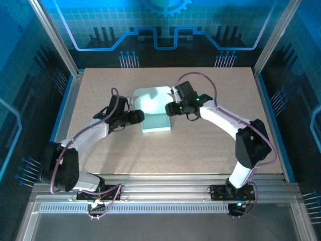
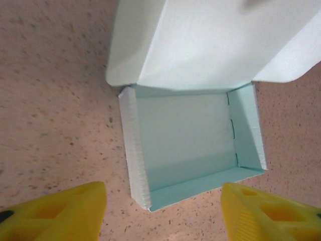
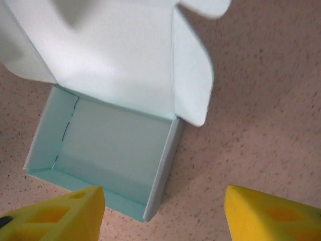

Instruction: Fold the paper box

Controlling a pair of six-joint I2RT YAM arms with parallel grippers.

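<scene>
Flanking the pale mint-blue cardboard paper box (image 1: 156, 122) at mid-table on the speckled tan tabletop (image 1: 190, 150), the left gripper (image 1: 137, 117) and right gripper (image 1: 173, 108) each have yellow fingers (image 2: 65, 211) spread wide, holding nothing. The tray's walls already stand, so closing seems the step in hand. Beyond the tray the lid panel (image 1: 152, 98) with rounded side flaps (image 3: 193, 85) is open toward the far side; best turn those flaps inward first, then tip the lid forward evenly while one gripper steadies the tray.
</scene>
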